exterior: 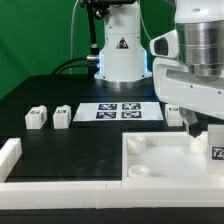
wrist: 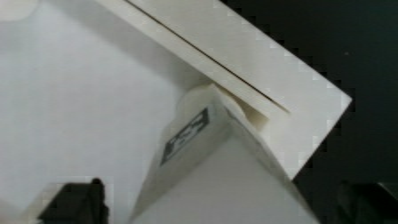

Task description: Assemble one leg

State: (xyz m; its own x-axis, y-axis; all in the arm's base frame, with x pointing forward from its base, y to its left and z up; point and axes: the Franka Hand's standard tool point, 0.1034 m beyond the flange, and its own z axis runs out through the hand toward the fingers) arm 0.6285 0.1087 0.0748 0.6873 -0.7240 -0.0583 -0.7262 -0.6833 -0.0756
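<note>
At three o'clock over the desk [exterior: 90, 135], the arm points down, claw [exterior: 192, 125] spread above a leg [exterior: 217, 148].

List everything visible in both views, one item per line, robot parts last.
loose legs: three, white, two side by side on the black table at the exterior view's left, one right of the marker board.
leg at the tray: one, white with a tag, under the hand; also partly seen in the exterior view.
tray-like piece: one, white, front at the exterior view's right.
marker board: one, white with black tags, centre of table.
white rail: one, along the table's front edge.
hand: one, white and black, open above the tray corner.
</note>
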